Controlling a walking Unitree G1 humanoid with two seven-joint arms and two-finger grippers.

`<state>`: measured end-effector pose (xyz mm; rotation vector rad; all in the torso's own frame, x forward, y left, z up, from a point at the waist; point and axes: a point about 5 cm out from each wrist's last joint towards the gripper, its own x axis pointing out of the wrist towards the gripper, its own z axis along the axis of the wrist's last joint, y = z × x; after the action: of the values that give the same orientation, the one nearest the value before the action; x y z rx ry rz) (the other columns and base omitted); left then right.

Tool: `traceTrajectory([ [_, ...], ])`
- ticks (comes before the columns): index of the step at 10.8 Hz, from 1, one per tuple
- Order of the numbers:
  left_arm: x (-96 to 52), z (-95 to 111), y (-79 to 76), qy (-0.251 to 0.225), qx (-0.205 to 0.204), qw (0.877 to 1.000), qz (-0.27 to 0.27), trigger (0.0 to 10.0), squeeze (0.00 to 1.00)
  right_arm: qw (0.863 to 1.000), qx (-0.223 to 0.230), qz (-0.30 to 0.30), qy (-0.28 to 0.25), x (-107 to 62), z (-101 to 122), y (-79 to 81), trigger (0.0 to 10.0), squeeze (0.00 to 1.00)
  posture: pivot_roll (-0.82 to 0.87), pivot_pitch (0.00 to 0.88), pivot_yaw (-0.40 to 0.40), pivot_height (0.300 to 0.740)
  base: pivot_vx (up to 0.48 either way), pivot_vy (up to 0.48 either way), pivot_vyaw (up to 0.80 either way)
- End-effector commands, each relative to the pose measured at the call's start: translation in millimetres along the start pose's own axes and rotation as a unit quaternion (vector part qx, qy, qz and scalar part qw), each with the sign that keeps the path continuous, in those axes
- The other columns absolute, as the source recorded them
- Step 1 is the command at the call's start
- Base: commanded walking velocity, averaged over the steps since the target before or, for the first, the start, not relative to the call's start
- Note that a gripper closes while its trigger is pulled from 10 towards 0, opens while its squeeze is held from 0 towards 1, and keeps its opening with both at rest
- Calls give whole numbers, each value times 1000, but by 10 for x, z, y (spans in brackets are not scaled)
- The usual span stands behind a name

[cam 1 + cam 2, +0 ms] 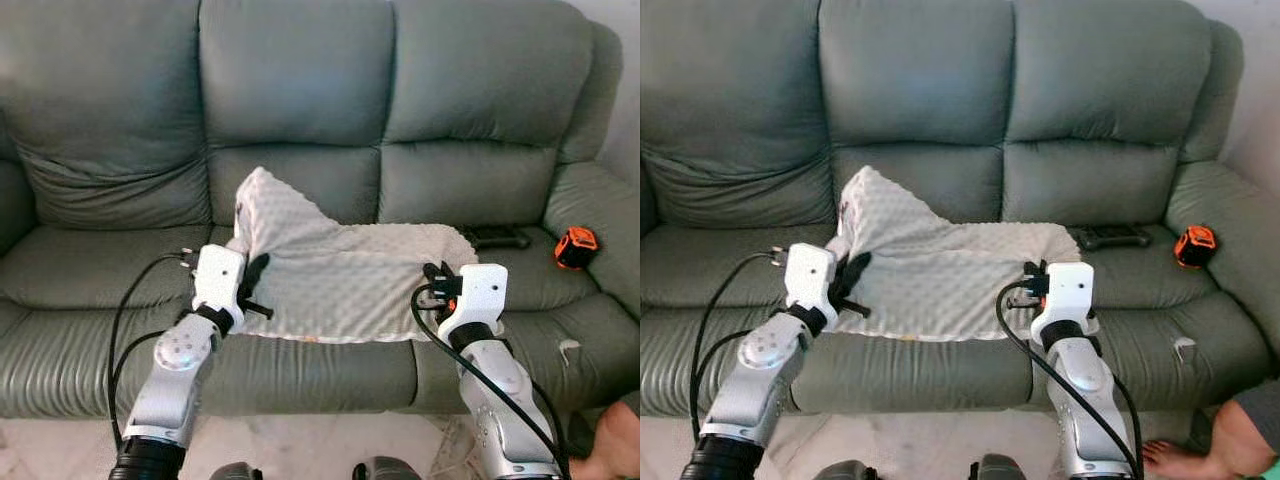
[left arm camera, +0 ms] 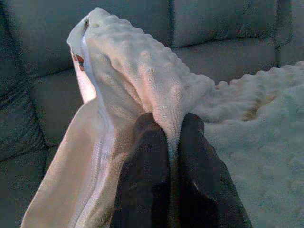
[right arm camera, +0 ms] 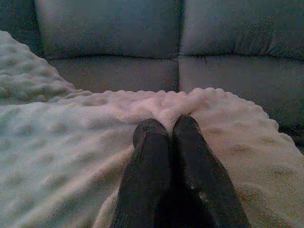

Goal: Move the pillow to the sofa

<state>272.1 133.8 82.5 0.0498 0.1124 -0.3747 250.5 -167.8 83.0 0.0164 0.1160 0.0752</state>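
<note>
Right now the pillow (image 1: 345,280), a white thing with a bumpy fleece cover, is held up in the air by both tools, in front of the grey-green sofa (image 1: 300,90). Its left corner stands up in a peak clear of the backrest, while the rest is held up between the tools and spreads toward the robot's right.

The left tool (image 2: 173,142) is clamped on the pillow's left edge: in the left wrist view a fold of the fleece is pinched between the two black fingers (image 2: 147,180), and a zip seam runs down the cover just beside them. The right tool (image 3: 170,130) grips the pillow's right front part; its fingers are pressed together with the fleece bunched at their tips, though the dim wrist picture makes it hard to say how much cloth lies between them.

On the right seat cushion, behind the pillow's far corner, lies a dark flat object (image 1: 497,237), perhaps a remote control. An orange and black tape measure (image 1: 576,247) sits near the right armrest. A person's bare foot (image 1: 1185,458) rests on the floor at the lower right.
</note>
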Motion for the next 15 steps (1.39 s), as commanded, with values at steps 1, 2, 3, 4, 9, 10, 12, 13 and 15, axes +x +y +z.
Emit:
traceTrajectory([
  [1,9,89,-20,-20,6,1000,-5,10000,0,1000,-1,2,-17,0,77,2,10000,0,-76,0,-17,740,0,0,0],
  [2,10,93,-13,-21,6,1000,-4,10000,0,1000,0,2,-17,-4,77,6,10000,0,-77,0,-16,740,0,0,0],
  [3,6,99,-8,-22,6,1000,-4,10000,0,1000,1,3,-18,-17,73,13,10000,0,-77,1,-13,740,0,0,0],
  [4,2,104,-4,-23,10,1000,-3,10000,0,1000,1,3,-18,-22,72,18,10000,0,-78,3,-11,740,0,0,0],
  [9,-20,96,-18,-21,2,1000,-11,10000,0,1000,4,2,-15,-55,46,29,10000,0,-76,21,-3,740,101,256,0],
  [10,-23,82,-26,-12,2,1000,-13,10000,0,1000,4,2,-14,-65,42,34,10000,0,-75,24,-2,740,0,428,0],
  [12,-40,92,-27,-18,3,1000,-11,10000,0,1000,6,2,-13,-79,37,41,10000,0,-74,29,-1,740,0,315,0],
  [13,-44,103,-31,-22,9,1000,-13,10000,0,1000,6,2,-12,-84,33,45,10000,0,-73,33,-1,740,0,0,0],
  [15,-58,92,-53,-18,8,1000,-16,10000,0,1000,6,2,-10,-96,28,52,10000,0,-73,37,0,740,0,0,0],
])
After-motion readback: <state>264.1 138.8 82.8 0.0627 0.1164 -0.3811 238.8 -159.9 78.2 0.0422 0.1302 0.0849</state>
